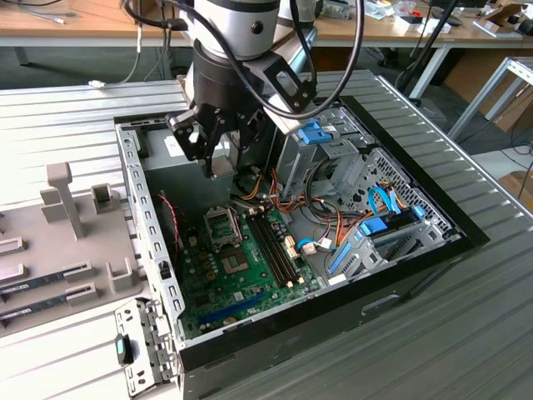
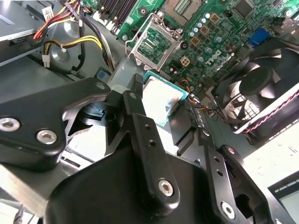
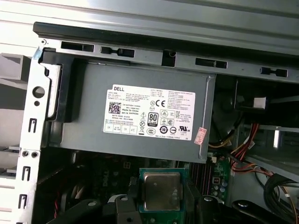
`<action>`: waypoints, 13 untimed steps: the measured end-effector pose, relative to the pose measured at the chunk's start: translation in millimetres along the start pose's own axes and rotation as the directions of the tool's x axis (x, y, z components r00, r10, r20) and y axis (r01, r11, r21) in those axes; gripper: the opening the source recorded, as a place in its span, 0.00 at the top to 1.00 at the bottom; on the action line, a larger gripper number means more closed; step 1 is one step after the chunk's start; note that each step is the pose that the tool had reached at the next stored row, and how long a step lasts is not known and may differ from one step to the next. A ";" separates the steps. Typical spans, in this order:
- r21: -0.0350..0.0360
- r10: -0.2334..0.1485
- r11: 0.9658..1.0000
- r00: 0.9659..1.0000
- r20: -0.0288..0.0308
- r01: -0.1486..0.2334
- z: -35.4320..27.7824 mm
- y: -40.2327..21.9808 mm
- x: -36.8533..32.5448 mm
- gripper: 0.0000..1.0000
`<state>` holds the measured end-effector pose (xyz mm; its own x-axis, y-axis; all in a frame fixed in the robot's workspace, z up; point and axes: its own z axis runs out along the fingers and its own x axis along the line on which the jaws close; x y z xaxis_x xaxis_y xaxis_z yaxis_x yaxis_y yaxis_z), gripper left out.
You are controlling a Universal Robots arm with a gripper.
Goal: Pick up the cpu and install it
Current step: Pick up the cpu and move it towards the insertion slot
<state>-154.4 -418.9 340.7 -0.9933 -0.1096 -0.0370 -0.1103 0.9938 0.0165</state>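
The cpu (image 2: 159, 100), a small square chip with a silvery lid and green rim, is pinched edge to edge in my gripper (image 2: 163, 99), which is shut on it. It is also seen in the first wrist view, where the cpu (image 3: 161, 189) sits level between the black fingers (image 3: 132, 192). In the exterior view my gripper (image 1: 211, 165) hangs inside the open computer case, a little above the motherboard (image 1: 241, 275). The empty socket (image 1: 222, 225) lies just below and ahead of it. In the second wrist view that socket (image 2: 156, 44) has its metal frame raised, just beyond the chip.
A grey power supply (image 3: 140, 112) fills the case's far end. A black fan (image 2: 261, 88) stands beside the socket. Memory slots (image 1: 271, 242), loose coloured cables (image 1: 275, 196) and a drive cage (image 1: 321, 146) crowd the exterior view's right. A grey parts fixture (image 1: 67, 208) sits outside the case.
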 end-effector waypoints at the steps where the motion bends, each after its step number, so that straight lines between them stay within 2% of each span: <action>1: 0.000 0.000 1.000 1.000 0.000 0.000 0.3 -0.4 0.1 0.53; 13: 0.000 0.000 1.000 1.000 0.000 0.000 4.6 -7.3 0.9 0.53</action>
<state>-154.3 -426.1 335.9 -0.9933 -0.1093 -0.0371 -0.1100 0.9938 0.0166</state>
